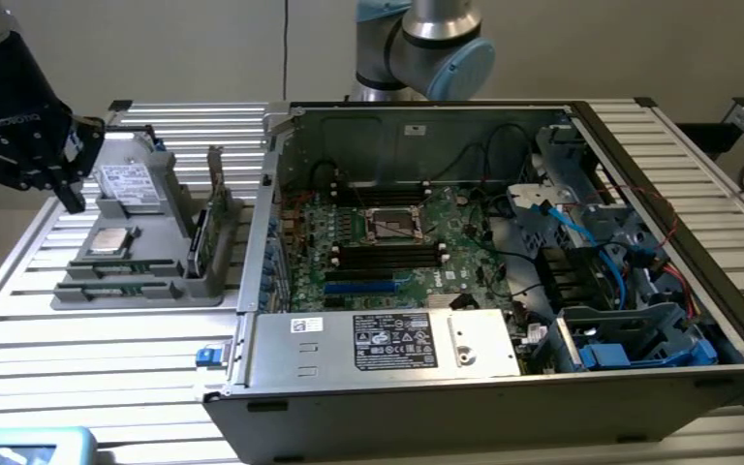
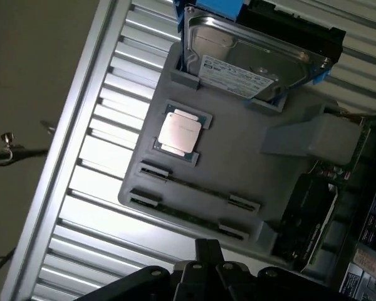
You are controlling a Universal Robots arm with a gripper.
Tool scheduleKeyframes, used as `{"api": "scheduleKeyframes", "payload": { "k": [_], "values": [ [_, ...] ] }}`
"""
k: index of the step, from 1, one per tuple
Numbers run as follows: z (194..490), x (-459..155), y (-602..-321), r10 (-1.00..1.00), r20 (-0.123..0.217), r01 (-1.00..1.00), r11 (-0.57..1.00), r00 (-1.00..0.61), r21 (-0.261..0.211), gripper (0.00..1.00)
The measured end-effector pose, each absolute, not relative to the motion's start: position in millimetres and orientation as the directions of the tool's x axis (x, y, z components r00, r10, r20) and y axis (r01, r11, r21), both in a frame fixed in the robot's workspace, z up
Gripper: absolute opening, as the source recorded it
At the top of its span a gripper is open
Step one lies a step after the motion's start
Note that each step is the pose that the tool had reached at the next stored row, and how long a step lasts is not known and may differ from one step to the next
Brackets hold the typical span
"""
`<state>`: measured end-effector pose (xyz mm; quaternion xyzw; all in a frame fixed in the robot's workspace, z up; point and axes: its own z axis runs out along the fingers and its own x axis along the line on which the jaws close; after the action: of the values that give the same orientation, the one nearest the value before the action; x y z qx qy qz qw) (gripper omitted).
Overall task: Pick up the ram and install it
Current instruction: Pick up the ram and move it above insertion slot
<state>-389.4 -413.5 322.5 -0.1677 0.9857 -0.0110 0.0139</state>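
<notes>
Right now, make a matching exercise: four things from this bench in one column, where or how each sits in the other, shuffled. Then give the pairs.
1 gripper
2 processor
3 ram
4 motherboard

A inside the open case
B in the long slots of the tray
C shut, holding nothing
D flat on the tray, between the drive and the ram

Pairs: 1-C, 2-D, 3-B, 4-A

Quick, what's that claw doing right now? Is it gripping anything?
Claw: shut, nothing in it, hovering over the grey parts tray.
</notes>
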Motion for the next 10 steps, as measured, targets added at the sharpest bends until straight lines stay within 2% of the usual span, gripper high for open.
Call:
{"api": "scheduleKeyframes", "payload": {
  "k": [10],
  "values": [
    [322.0,-389.4,-413.5,-0.496,-0.024,-0.496,0.868,-0.868,-0.026,0.11]
  ]
}}
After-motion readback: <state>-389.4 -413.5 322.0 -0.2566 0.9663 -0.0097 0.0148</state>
